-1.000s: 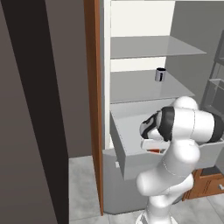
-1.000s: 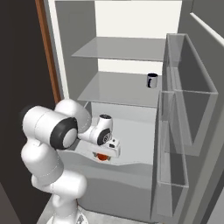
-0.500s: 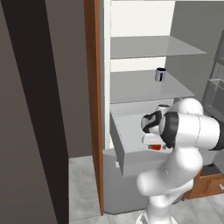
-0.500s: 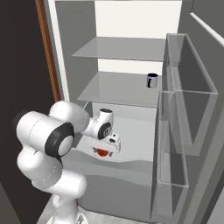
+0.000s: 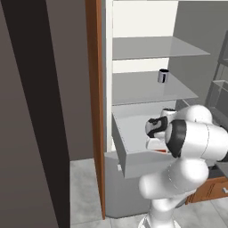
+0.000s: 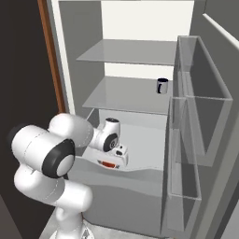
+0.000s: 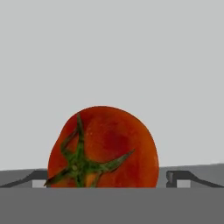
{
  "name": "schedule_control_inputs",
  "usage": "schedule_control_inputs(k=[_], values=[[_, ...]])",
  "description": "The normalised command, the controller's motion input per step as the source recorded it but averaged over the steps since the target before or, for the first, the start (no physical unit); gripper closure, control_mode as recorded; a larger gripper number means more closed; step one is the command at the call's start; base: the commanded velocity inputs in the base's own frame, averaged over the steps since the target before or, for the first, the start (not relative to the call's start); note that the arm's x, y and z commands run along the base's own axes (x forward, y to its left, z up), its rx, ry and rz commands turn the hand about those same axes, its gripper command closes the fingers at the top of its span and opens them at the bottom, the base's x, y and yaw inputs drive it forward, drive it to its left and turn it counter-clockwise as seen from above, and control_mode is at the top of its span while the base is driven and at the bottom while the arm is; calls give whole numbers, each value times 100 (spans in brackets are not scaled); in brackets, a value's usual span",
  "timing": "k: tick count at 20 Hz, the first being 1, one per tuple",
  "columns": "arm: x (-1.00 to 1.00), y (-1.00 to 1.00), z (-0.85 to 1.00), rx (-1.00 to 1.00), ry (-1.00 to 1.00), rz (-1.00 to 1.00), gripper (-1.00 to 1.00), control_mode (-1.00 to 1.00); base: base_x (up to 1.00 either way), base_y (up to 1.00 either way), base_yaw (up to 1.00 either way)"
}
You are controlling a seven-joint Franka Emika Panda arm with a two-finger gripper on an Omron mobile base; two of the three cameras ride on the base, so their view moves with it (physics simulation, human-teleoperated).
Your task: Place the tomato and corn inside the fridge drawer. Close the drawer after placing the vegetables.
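Tomato being lowered into open fridge drawer.
The tomato [image 7: 103,148] is seen between the pincer [image 6: 112,161] tips, apparently clamped, just above the fridge drawer [image 6: 122,179] floor. Release is judged still pending; the corn is not yet placed, and the drawer is left to be closed.

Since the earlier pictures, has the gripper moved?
Yes. In the right base view the gripper, shut on the tomato, has shifted slightly up in the picture, still over the open drawer.
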Motion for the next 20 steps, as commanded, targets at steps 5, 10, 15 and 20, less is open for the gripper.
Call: schedule_control_inputs(k=[5, 10, 15, 20], values=[[-18, 0, 2, 0, -1, 0, -100, -100, 0, 0, 0], [0, 28, -7, 0, -1, 0, -100, -100, 0, 0, 0], [13, 2, -22, 0, 1, 0, -100, -100, 0, 0, 0], [1, 2, 7, 0, 0, 0, -100, -100, 0, 0, 0]])
